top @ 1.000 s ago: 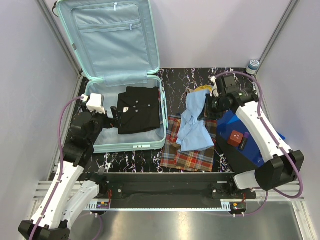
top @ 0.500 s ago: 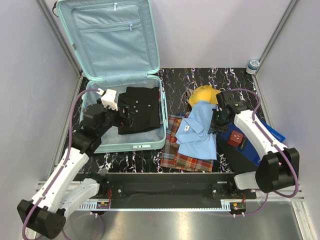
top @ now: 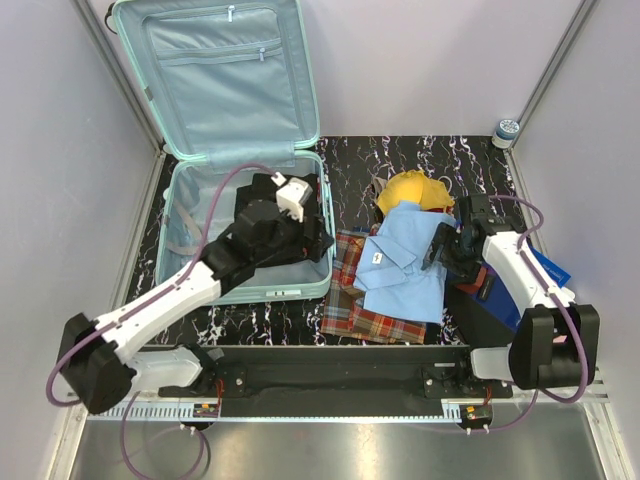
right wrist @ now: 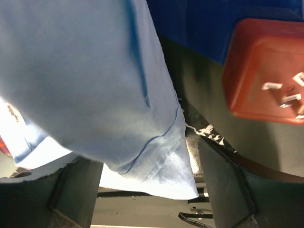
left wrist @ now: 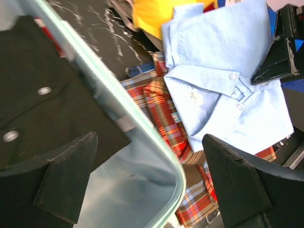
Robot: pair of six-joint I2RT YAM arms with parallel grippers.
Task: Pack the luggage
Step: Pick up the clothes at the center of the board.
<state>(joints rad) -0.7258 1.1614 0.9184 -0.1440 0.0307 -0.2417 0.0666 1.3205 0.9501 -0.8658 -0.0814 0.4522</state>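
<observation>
Upper left: the luggage (top: pixel 230 100) has a smooth mint plastic rim and a faintly shiny teal fabric lining. Inside it is a matt black garment (left wrist: pixel 33 57) with metal snaps. Centre: a soft pale-blue shirt (top: pixel 405 265) lies on woven plaid cloth (top: pixel 370 315), over a glossy marbled tabletop (top: pixel 350 160).

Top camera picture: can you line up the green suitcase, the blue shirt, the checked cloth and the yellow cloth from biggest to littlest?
1. green suitcase: biggest by far.
2. blue shirt and checked cloth: about alike. The shirt covers part of the cloth, so I won't rank them.
3. yellow cloth: littlest showing, partly under the shirt.
</observation>
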